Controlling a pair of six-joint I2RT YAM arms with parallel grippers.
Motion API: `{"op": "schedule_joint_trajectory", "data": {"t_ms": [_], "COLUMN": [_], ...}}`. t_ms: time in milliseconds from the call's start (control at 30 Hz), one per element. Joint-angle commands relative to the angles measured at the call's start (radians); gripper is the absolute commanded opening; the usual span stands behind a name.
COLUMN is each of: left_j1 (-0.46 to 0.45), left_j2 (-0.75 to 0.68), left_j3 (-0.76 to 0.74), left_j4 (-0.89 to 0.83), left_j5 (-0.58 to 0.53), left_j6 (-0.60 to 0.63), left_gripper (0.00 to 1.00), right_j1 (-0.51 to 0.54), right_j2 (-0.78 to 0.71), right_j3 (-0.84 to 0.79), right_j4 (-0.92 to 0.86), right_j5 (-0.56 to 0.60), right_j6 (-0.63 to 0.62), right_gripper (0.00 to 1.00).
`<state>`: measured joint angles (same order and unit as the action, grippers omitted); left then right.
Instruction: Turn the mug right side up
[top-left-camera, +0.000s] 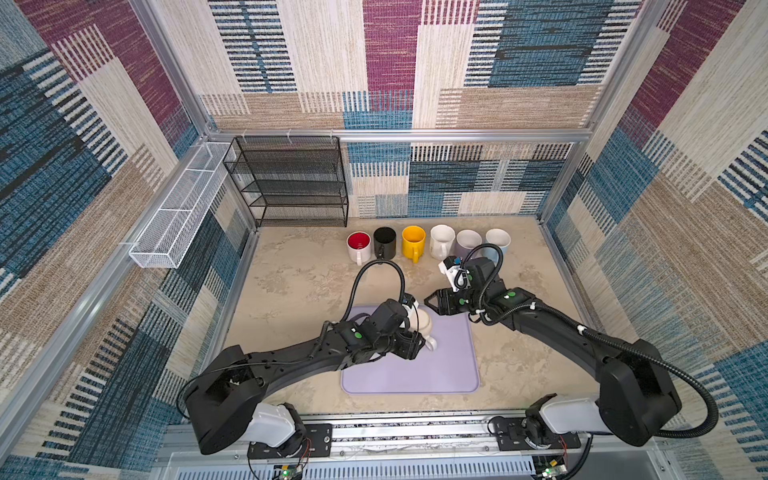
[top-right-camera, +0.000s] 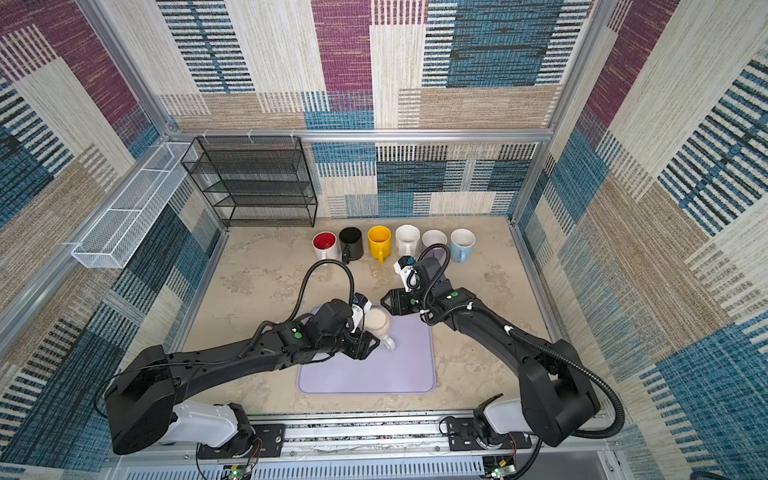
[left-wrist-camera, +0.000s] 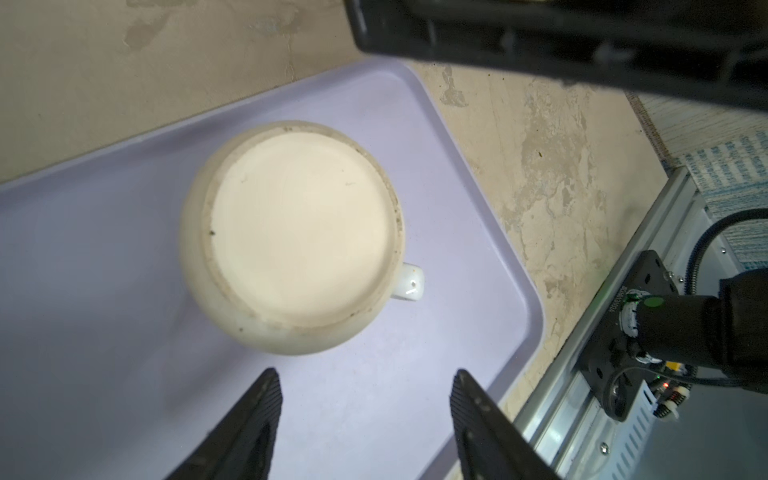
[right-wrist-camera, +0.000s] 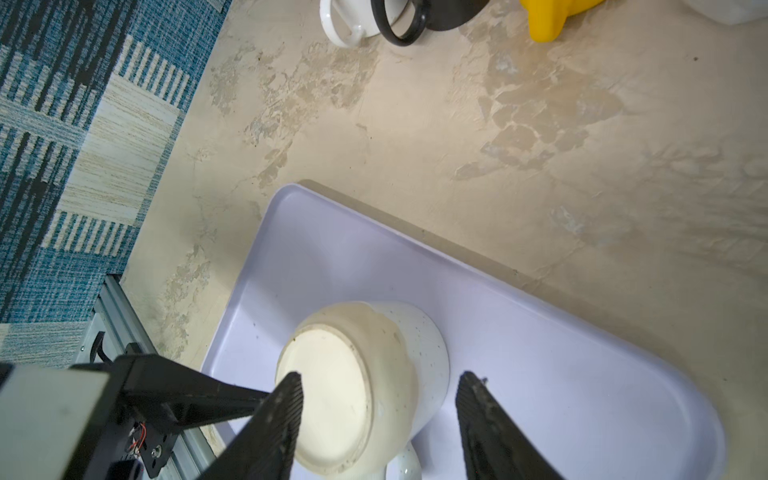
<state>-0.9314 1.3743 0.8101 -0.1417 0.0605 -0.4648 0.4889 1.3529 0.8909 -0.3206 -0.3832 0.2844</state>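
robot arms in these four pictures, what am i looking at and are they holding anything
A left arm and a right arm work over a table. Two pictures look down from overhead, nearly the same; the other two come from a camera on each wrist. A cream mug sits upside down on a lilac tray; the job is to flip it. Six more mugs stand in a row at the back, near a black wire rack. The left fingers and right fingers are both apart near the mug, holding nothing.
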Motion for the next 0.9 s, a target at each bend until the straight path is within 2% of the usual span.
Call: {"op": "schedule_joint_trajectory", "data": {"t_ms": [0,333,600,867], "left_j1": [0.007,0.082,0.137,0.157], "left_j2": [-0.043,-0.157,-0.243,-0.285], "left_j3": [-0.005,-0.001,-0.029,-0.06], "left_j4": [-0.059,-0.209,-0.252,-0.262], "left_j5": [-0.097,-0.225,-0.245,-0.243], "left_j6": [0.035,0.082,0.095,0.104], "left_gripper": [0.66,0.66,0.66,0.67], "right_j1": [0.001,0.113,0.176,0.221], "right_j2": [-0.038,-0.061,-0.02,0.036], "right_j3": [0.005,0.026,0.04,0.051], "right_j4": [-0.058,-0.257,-0.287,-0.308], "right_j5": [0.013,0.161,0.17,0.194], "right_j6": [-0.046,-0.11,-0.112,-0.108], "right_gripper": [0.62,0.62,0.61,0.53]}}
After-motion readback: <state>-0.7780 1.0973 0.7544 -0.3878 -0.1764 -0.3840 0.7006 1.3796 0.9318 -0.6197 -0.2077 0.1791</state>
